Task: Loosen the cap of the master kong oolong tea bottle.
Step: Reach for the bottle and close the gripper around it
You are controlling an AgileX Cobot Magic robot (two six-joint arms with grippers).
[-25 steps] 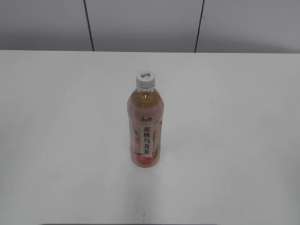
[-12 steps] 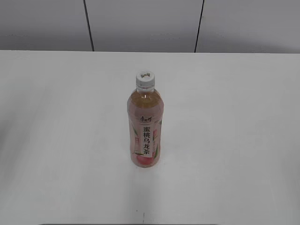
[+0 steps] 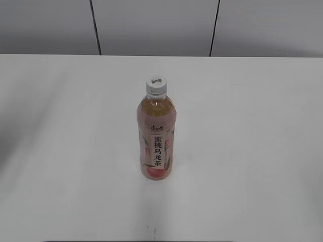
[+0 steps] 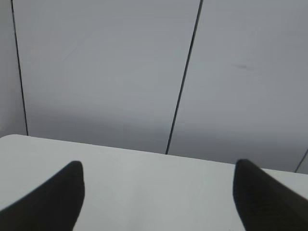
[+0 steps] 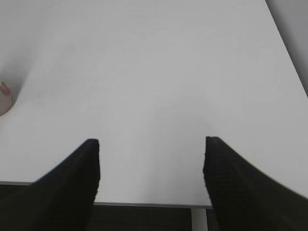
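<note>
Master kong oolong tea bottle [image 3: 156, 141], slim clear plastic with pink label, stands upright on the white table [image 3: 252, 151], ribbed white cap [image 3: 156, 85] on, left gripper [image 4: 159, 192] and right gripper [image 5: 151, 168] both spread wide, empty.

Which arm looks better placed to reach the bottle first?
Probably left: the left gripper, open, is moving in; the right gripper, open, has the bottle at its view's left edge but stays still.
</note>
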